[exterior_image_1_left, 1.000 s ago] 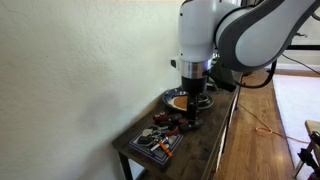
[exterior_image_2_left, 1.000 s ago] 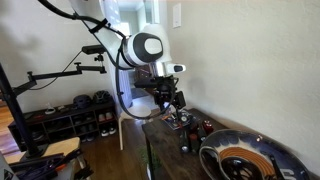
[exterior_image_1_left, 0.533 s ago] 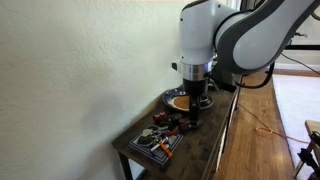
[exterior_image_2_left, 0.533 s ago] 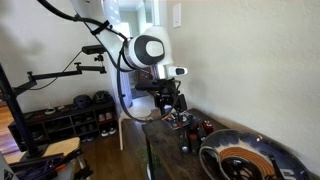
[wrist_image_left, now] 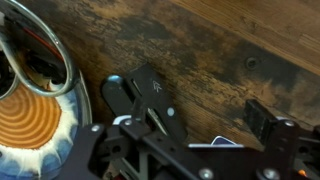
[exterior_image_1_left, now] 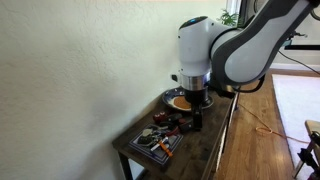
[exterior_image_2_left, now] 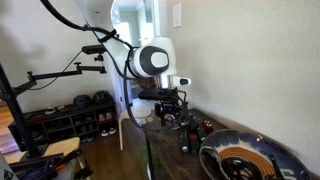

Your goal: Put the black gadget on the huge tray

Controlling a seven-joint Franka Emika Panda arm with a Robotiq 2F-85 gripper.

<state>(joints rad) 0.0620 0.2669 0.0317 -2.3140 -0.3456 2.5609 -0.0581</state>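
The gadget [wrist_image_left: 150, 92] lies flat on bare wood of the desk [wrist_image_left: 225, 45], near the middle of its length. It is out toward the long edge away from the wall [exterior_image_1_left: 80, 80]. It is not on the tray [wrist_image_left: 57, 62], whose patterned rim curves past just beside it without touching in the wrist view.

The pincer [wrist_image_left: 190, 108] hangs low over the gadget with its jaws apart. One finger [wrist_image_left: 117, 95] is above the gadget's side nearest the tray, and the other finger [wrist_image_left: 265, 120] is well off on the far side. Whether the near finger touches the gadget cannot be told.

In both exterior views the pincer [exterior_image_1_left: 196, 118] [exterior_image_2_left: 170, 118] points straight down at the desk [exterior_image_1_left: 205, 155]. The tray [exterior_image_1_left: 172, 97] [exterior_image_2_left: 275, 150] fills one end of the desk. A small tray [exterior_image_1_left: 155, 145] of colourful bits sits at the opposite end.
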